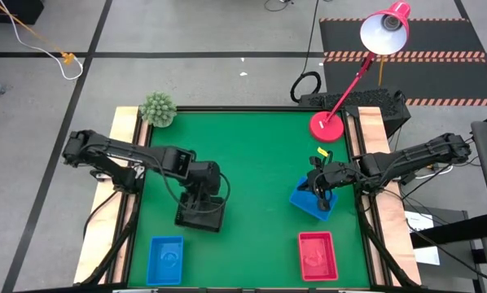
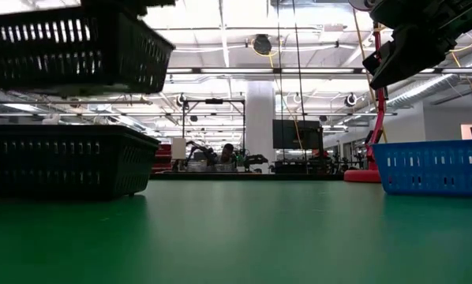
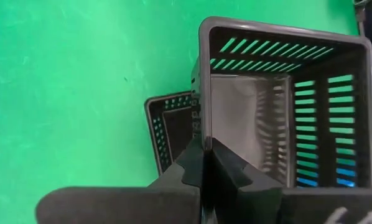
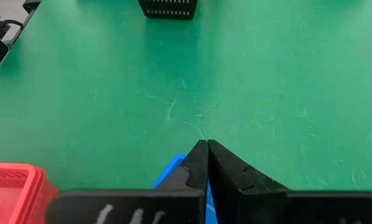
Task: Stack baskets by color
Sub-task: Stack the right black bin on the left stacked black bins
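My left gripper (image 3: 204, 149) is shut on a black basket (image 2: 70, 43) and holds it in the air over a second black basket (image 2: 62, 162), which stands on its base on the green table. My right gripper (image 4: 206, 149) is shut and empty. It hangs above a blue basket (image 1: 313, 203) at the table's right and is clear of it in the low view (image 2: 398, 55). Another blue basket (image 1: 165, 260) and a red basket (image 1: 317, 255) sit near the front edge. My left gripper pinches one side wall of the black basket at its rim (image 3: 202, 121), one finger inside the basket and one outside. The fingers come from above, slanting down. The basket is lifted clear, open side up and nearly level, above the lower black basket (image 3: 170, 124).
A red lamp base (image 1: 326, 126) stands at the far right of the table and a small green plant (image 1: 157, 108) at the far left corner. Bare green mat (image 1: 260, 163) lies between the two arms. Wooden strips (image 1: 117, 195) border the table's sides.
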`<state>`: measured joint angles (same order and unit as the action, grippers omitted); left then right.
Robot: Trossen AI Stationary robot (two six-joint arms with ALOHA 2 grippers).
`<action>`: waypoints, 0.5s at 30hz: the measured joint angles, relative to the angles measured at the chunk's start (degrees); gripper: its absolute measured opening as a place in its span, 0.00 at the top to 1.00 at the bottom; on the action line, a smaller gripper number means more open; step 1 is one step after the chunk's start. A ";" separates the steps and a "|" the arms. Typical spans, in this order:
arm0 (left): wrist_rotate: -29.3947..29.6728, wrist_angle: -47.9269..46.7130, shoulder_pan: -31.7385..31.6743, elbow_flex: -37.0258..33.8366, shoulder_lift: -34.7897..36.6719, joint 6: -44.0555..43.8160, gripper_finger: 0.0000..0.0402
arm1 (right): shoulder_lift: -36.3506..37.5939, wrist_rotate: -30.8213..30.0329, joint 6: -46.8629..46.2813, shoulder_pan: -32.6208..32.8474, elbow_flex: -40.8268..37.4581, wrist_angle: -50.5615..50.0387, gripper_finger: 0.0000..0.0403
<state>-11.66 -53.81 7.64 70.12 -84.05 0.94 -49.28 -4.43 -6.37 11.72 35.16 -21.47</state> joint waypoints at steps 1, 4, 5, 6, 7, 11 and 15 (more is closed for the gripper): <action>-0.45 0.58 -0.30 -0.98 0.00 0.38 0.98 | 0.00 0.00 0.05 0.00 0.00 0.00 1.00; -1.00 1.70 -1.05 -3.34 -0.02 0.73 0.99 | 0.00 -0.02 0.15 -0.02 0.00 -0.02 1.00; -1.04 1.92 -1.30 -3.94 -0.02 0.73 0.98 | 0.00 -0.02 0.15 0.00 0.00 -0.02 1.00; -1.03 1.89 -1.38 -4.55 -0.02 0.87 0.98 | 0.00 -0.02 0.15 0.00 0.00 -0.02 1.00; -1.00 1.89 -1.41 -5.14 -0.02 1.14 0.97 | 0.00 -0.02 0.15 0.00 0.00 -0.01 1.00; -1.36 5.60 -2.01 -7.29 -0.02 1.94 0.98 | 0.00 -0.02 0.17 -0.02 0.00 -0.02 1.00; -1.59 7.57 -2.64 -8.71 -0.02 0.88 0.98 | 0.00 -0.02 0.17 -0.02 0.00 -0.03 1.00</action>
<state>-13.26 -46.24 5.00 61.41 -84.07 1.83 -49.28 -4.45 -6.20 11.71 35.16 -21.51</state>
